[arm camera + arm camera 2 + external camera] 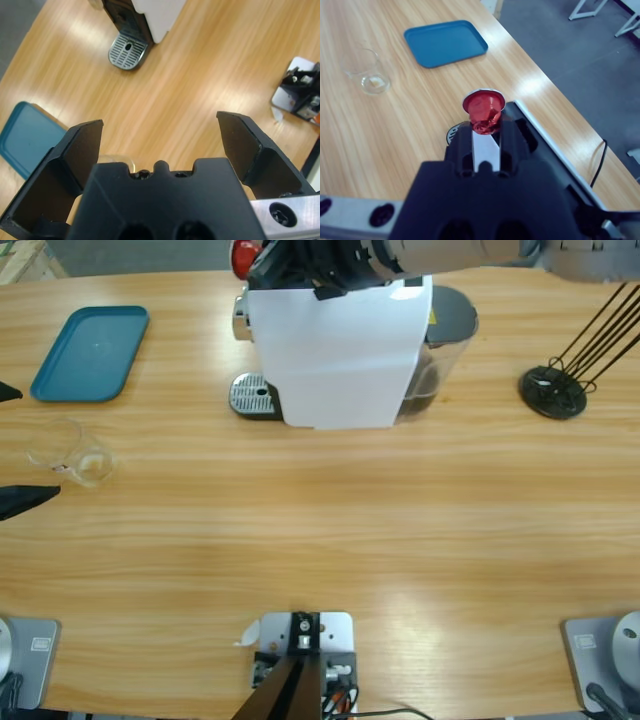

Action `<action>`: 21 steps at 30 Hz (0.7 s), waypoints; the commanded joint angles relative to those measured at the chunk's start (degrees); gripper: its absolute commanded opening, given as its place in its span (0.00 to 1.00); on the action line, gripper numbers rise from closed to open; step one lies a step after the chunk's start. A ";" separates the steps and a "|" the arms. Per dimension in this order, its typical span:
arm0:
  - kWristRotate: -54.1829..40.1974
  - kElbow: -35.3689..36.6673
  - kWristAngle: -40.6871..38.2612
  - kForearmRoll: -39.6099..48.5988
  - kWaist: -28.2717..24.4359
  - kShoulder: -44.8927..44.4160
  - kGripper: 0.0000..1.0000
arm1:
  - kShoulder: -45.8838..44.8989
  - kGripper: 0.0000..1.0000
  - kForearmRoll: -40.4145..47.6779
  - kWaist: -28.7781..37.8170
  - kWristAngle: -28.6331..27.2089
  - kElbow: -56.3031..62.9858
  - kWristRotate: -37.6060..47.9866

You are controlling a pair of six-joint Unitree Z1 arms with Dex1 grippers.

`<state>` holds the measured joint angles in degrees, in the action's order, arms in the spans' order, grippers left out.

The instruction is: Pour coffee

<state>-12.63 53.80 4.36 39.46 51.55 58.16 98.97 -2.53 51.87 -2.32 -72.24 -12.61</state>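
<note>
The right hand (485,127) pinches a small red capsule (483,111) between its jaws, foil rim facing away from the wrist. It hovers over the top of the white coffee machine (335,355), which stands at about twelve o'clock on the desk (320,540); in the high view the capsule shows as a red spot at the machine's upper left corner, under the arm that comes in from the top right.

The left hand (160,145) is spread wide with nothing between its jaws. In the high view only its two black tips show at the nine o'clock edge, either side of a small clear glass (75,452) lying just beside them. The glass looks clear, with no dark coffee visible in it.

The machine's round metal drip grille (253,395) sticks out at its lower left, bare. A dark water tank (445,345) sits against the machine's right side. A teal tray (90,352) lies at ten o'clock, and a black wire stand (553,392) at two o'clock.
</note>
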 commanded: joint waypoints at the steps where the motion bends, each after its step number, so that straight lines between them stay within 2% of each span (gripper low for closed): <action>1: -0.87 -2.91 0.47 0.61 -0.14 -3.40 1.00 | 0.82 0.00 -0.81 0.69 -5.32 2.98 1.18; 21: -0.86 -3.88 0.47 0.61 -0.14 -3.82 1.00 | 3.78 0.00 -0.63 0.69 -4.16 2.63 1.01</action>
<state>-12.87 52.08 4.36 39.50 51.55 55.66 99.41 -2.54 51.95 -6.67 -71.22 -12.04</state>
